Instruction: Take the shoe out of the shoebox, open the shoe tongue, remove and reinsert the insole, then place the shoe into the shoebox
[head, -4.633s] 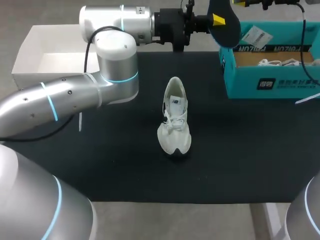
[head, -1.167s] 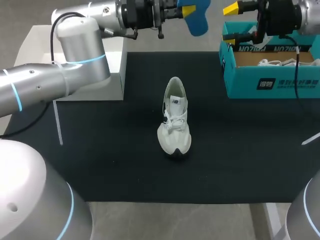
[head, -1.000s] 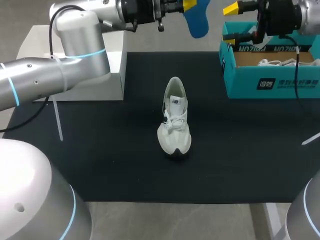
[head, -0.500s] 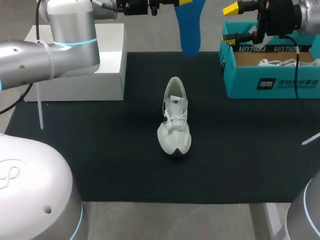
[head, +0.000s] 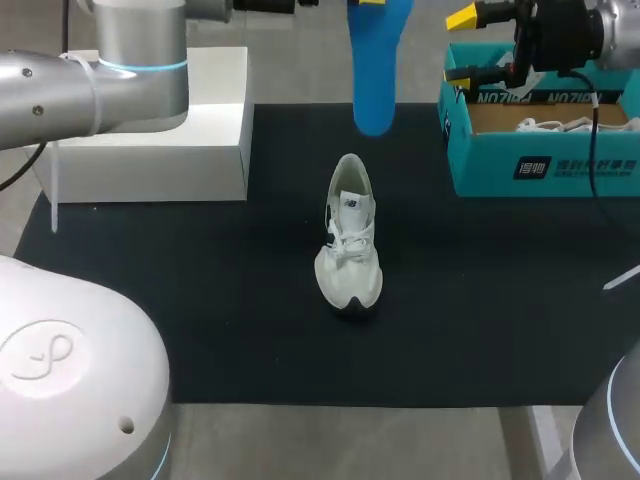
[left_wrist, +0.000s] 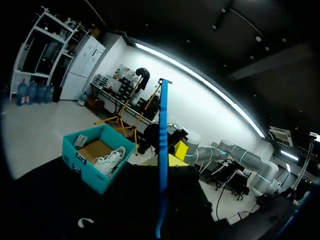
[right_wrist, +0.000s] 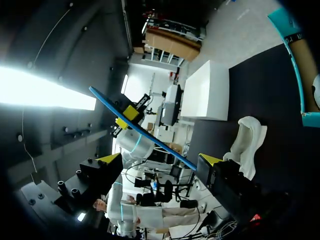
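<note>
Shoe (head: 346, 240): white, upright mid-desk (head: 200, 300), toe nearest the robot, well apart from the shoebox (head: 540, 165). Insole (head: 372, 80): blue, hanging beyond the heel end, clamped in the left tool (right_wrist: 126, 118). Right tool (right_wrist: 159, 160): fingers wide apart, empty, near the shoebox. Advised: steady the shoe and feed the insole toe-first along its length. Head view shows the insole's face; left wrist view shows only its edge.
</note>
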